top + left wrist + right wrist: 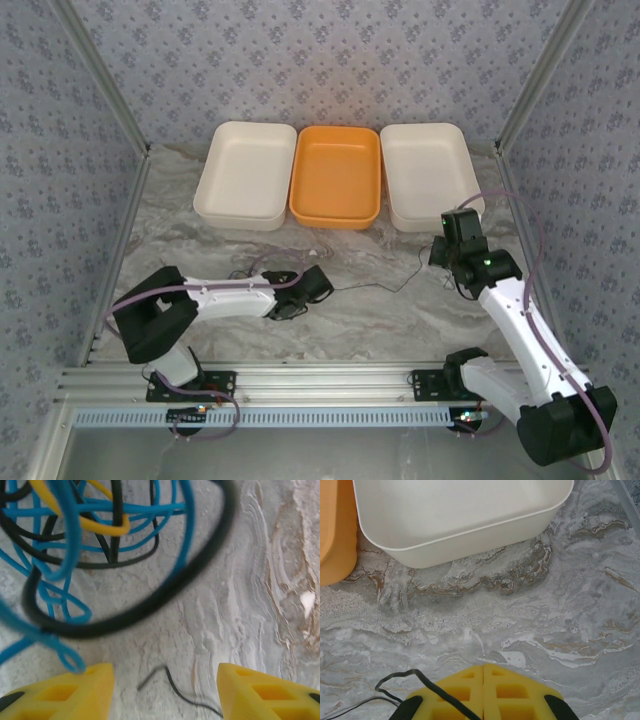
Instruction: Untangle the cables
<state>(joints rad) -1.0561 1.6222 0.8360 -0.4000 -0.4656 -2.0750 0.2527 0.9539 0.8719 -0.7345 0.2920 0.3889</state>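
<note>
A tangle of blue, black and yellow cables hangs close in front of the left wrist camera, blurred and loosely looped. My left gripper is open low over the marble, near the table's middle. The loose end of a thin dark cable lies on the table between its fingers, touching neither. One thin dark cable runs right across the table and rises to my right gripper. That gripper is shut, and the dark cable crosses its left finger toward the seam.
Three trays stand in a row at the back: a cream one, an orange one and another cream one, whose near wall is just ahead of my right gripper. Patterned walls close in both sides.
</note>
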